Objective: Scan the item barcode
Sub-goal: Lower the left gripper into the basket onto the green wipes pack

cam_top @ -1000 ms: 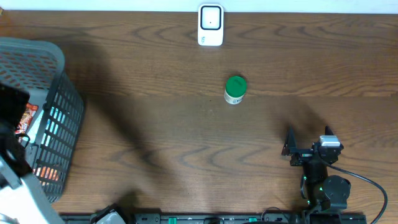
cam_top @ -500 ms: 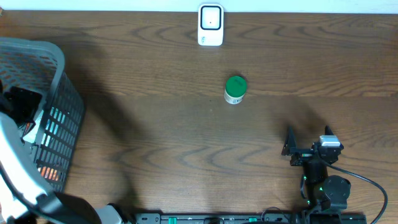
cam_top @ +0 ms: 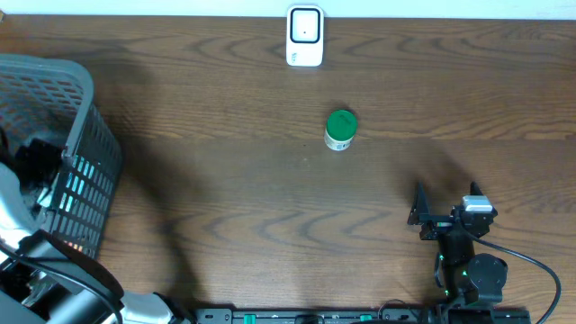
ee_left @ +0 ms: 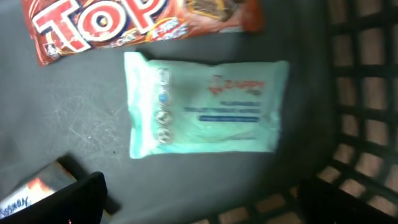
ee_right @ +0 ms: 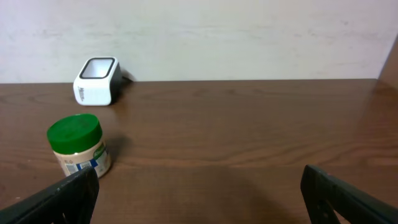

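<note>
Since the left end effector (ee_left: 211, 202) hangs inside the basket (cam_top: 85, 180) with its jaws spread wide and nothing between them, it looks set to pick an item. A pale green wipes pack (ee_left: 205, 106) lies flat on the basket floor directly below, framed by both fingers, with a red snack packet (ee_left: 124, 18) just beyond it. That pack is probably the item to scan, and its flat pose suits a top-down pinch. The scanner (cam_top: 305, 37) stands at the far edge of the surface (cam_top: 225, 198), its window turned toward the arms. A green-lidded jar (cam_top: 340, 130) stands upright near it. The right end effector (cam_top: 446, 202) rests released at the near right, touching nothing.
</note>
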`<move>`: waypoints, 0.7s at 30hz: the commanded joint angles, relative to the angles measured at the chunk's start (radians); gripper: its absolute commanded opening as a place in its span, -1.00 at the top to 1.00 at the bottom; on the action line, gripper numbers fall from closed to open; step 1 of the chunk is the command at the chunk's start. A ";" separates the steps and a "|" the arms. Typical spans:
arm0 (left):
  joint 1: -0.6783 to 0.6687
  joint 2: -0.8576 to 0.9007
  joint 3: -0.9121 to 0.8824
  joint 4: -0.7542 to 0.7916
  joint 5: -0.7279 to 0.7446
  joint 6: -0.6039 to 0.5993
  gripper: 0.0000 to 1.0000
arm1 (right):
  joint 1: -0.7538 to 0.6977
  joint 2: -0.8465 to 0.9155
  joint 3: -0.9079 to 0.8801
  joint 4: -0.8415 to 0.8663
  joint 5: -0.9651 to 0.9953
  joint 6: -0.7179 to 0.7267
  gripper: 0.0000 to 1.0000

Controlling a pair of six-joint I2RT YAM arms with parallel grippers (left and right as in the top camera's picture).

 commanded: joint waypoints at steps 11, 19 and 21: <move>0.080 0.001 -0.294 0.284 0.134 0.062 -0.96 | 0.001 0.000 -0.001 -0.003 0.002 0.010 -0.98; 0.080 0.021 -0.384 0.422 0.148 0.061 -0.96 | 0.001 0.000 -0.001 -0.003 0.002 0.010 -0.98; 0.080 0.043 -0.386 0.433 0.148 0.061 -0.96 | 0.001 0.000 -0.001 -0.003 0.002 0.010 -0.98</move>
